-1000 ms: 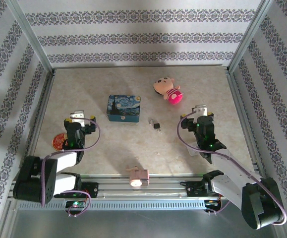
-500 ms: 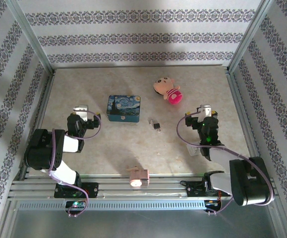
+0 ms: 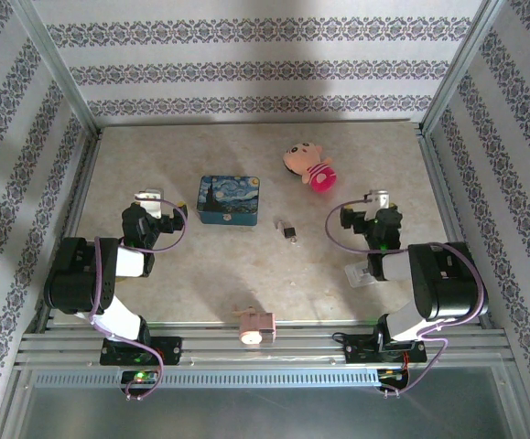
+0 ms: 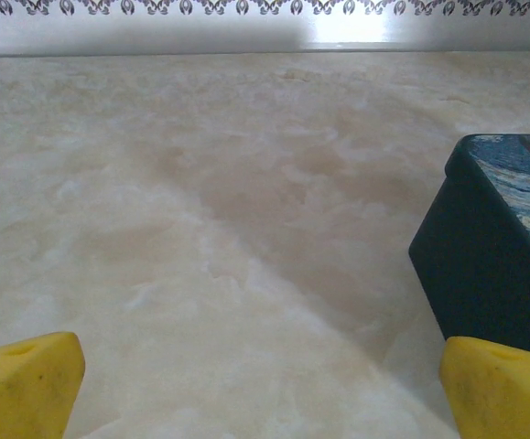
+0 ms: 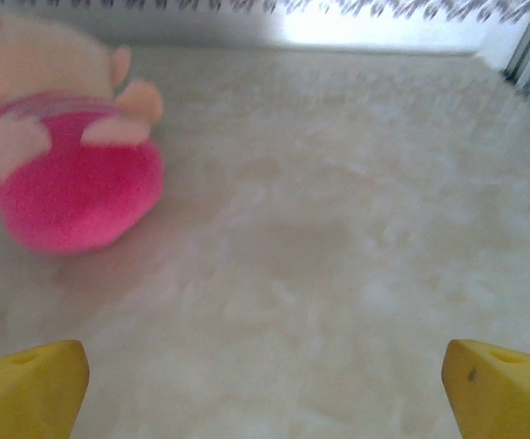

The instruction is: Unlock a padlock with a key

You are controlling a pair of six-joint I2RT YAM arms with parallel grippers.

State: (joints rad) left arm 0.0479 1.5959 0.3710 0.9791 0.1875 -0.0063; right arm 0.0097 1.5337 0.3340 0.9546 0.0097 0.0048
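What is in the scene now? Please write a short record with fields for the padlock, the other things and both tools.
padlock: lies free in the middle, untouched
blue tin: left of the padlock, apart from it
plush toy: behind the padlock, to its right
left tool: open, empty, left of the blue tin
right tool: open, empty, right of the padlock

The beige marbled tabletop (image 4: 200,229) looks smooth, with a dull sheen. Just right of the left gripper (image 4: 265,389), the dark blue painted tin box (image 4: 484,265) has smooth, faintly glossy walls. Ahead-left of the right gripper (image 5: 265,389), the pink plush toy (image 5: 72,183) is fuzzy cloth. The yellow fingertips (image 4: 27,384) look like matt plastic. The tiny dark padlock (image 3: 288,229) has a silvery, metal-looking part.
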